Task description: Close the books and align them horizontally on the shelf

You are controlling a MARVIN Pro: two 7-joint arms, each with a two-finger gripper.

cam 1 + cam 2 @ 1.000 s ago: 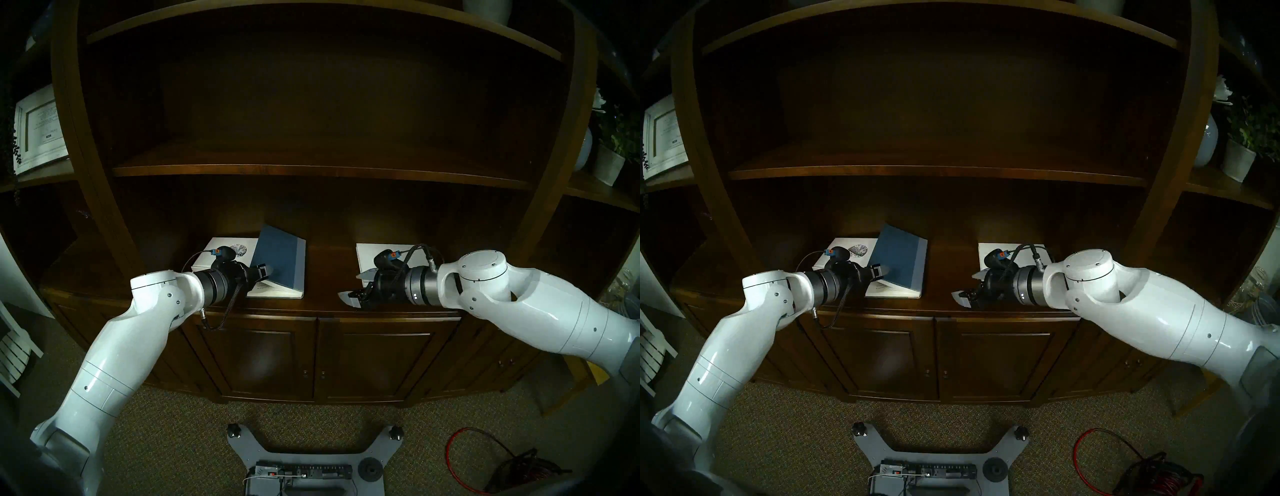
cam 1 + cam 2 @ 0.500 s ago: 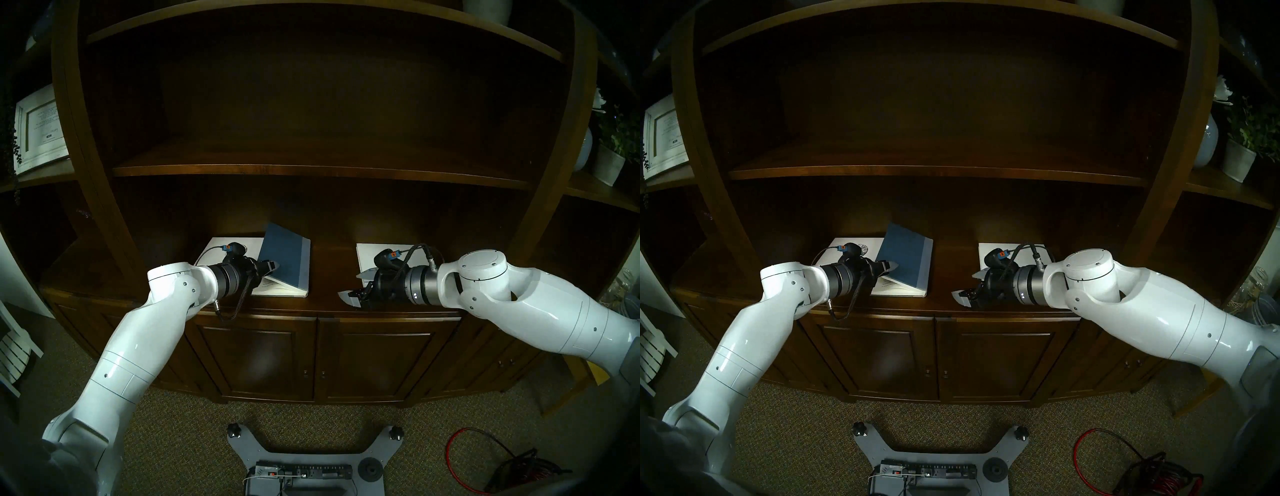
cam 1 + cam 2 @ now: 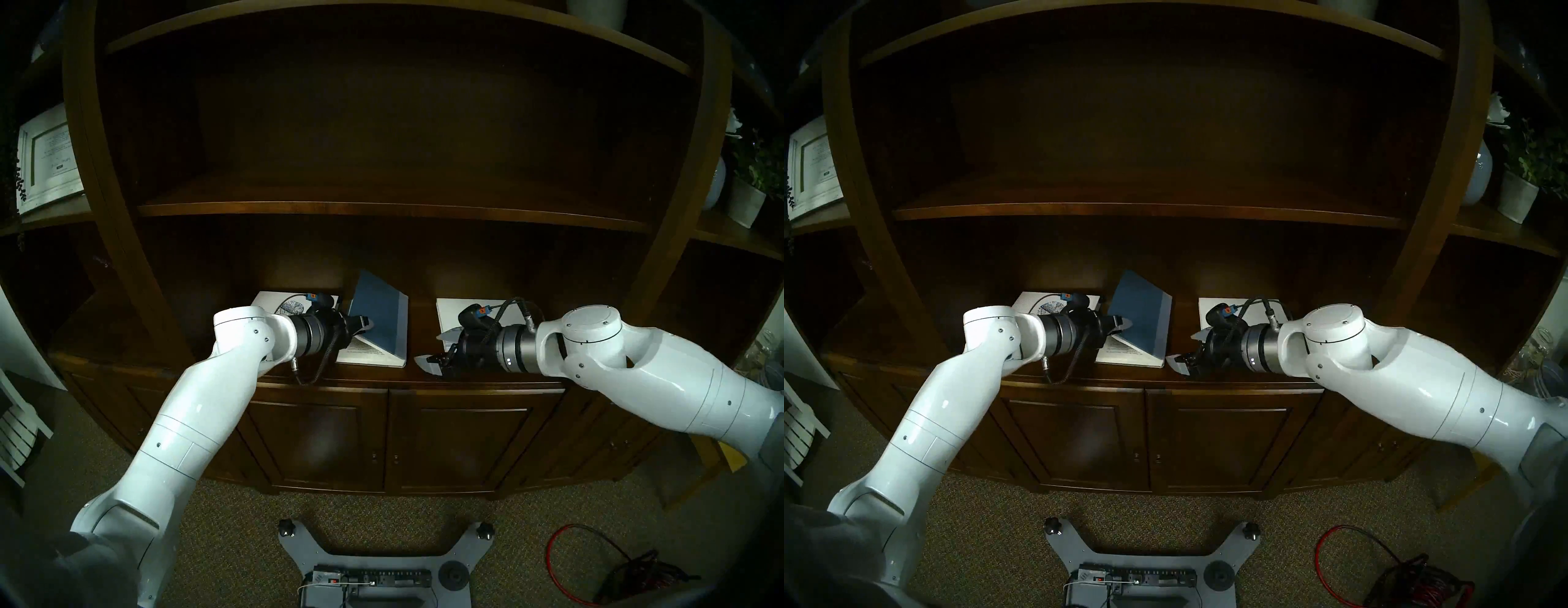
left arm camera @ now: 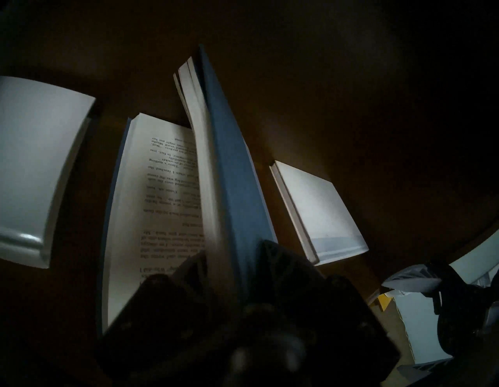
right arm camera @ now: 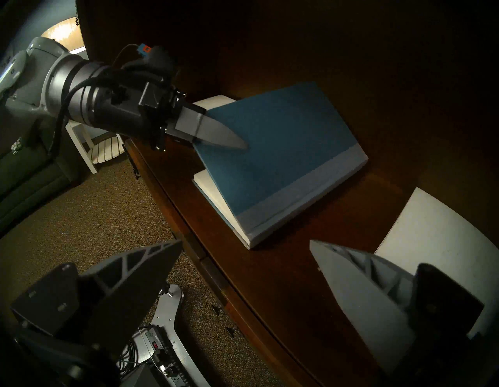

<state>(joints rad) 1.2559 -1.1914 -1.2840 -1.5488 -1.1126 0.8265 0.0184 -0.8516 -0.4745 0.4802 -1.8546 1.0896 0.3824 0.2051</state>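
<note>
On the dark wooden shelf (image 3: 127, 339) a blue book (image 3: 382, 316) lies half open, its cover raised steeply over the text pages (image 4: 162, 202). My left gripper (image 3: 365, 329) is shut on the front edge of that cover (image 5: 283, 156), with a few pages inside the grip. A white book with a speckled oval picture (image 3: 275, 302) lies flat behind my left wrist, partly hidden. To the right lies a plain white book (image 3: 449, 312), closed. My right gripper (image 3: 432, 349) stands open in front of it, just right of the blue book, holding nothing (image 5: 245, 243).
A thinner shelf board (image 3: 382, 210) runs above. A white-framed picture (image 3: 46, 161) stands at far left, a potted plant (image 3: 746, 199) at far right. Panelled cabinet doors (image 3: 458, 441) are below the ledge. My base (image 3: 373, 564) and a red cable (image 3: 564, 552) are on the carpet.
My left gripper has shut on the blue cover and moved right, taking the blue book along the shelf toward the right gripper. The cover now stands steeper. The right arm is still.
</note>
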